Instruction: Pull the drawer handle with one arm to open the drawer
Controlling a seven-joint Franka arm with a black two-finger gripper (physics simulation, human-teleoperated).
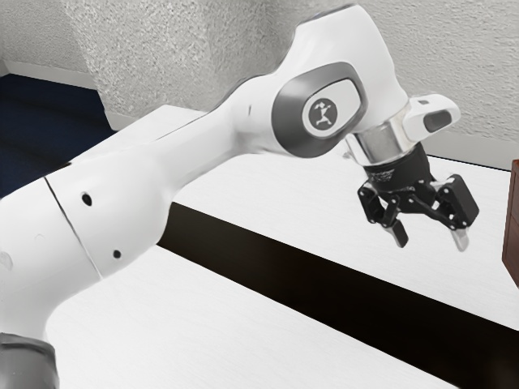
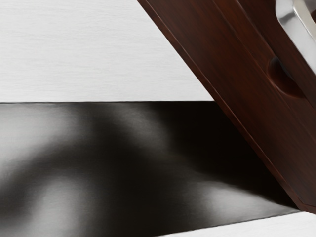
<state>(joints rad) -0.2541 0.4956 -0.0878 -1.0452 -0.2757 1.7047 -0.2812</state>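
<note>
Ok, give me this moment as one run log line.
task: drawer pull | pincer: open, empty, above table | metal handle: ungripped | brown wooden unit: at exterior view's right edge

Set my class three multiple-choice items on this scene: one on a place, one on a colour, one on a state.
1. Where in the exterior view is the reddish-brown wooden cabinet?
A) Left edge
B) Right edge
C) Centre

2. What colour is the shiny angular handle?
A) Silver
B) Blue
C) Yellow

3. How are the jaws of the black two-finger gripper?
A) Shut on the handle
B) Shut on nothing
C) Open, with nothing between them

Answers:
1. B: its side shows along that edge.
2. A: the wrist view shows its pale metallic gleam.
3. C: the exterior view shows the jaws spread, with an empty gap between.
</note>
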